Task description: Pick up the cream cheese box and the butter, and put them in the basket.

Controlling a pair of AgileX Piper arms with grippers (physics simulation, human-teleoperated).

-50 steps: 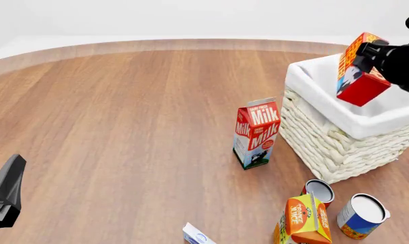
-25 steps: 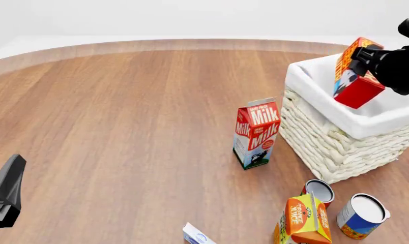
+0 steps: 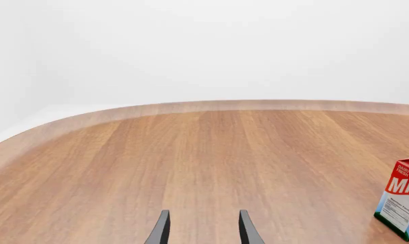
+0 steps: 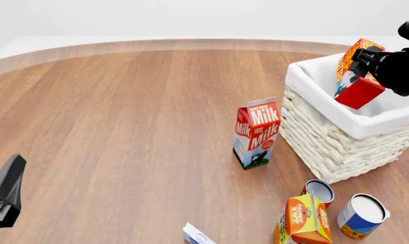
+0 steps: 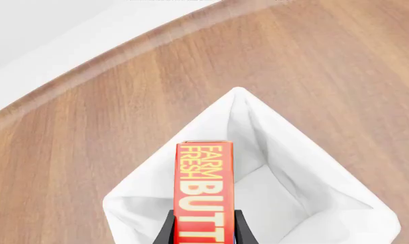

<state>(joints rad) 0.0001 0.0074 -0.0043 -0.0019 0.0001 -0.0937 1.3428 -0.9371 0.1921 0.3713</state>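
Note:
The butter, a red box with yellow lettering, hangs tilted over the basket, a cream wicker square with white lining. My right gripper is shut on it. In the right wrist view the butter points down into the basket's white-lined inside, held between the fingers. The cream cheese box lies at the front edge of the front view, partly cut off. My left gripper sits low at the far left, and in its wrist view this gripper is open with nothing in it.
A red-and-white milk carton stands just left of the basket, also seen as a milk carton from the left wrist. An orange juice carton and two cans stand in front of the basket.
My right gripper has shifted slightly left with the butter, staying over the basket. The left arm has not moved.

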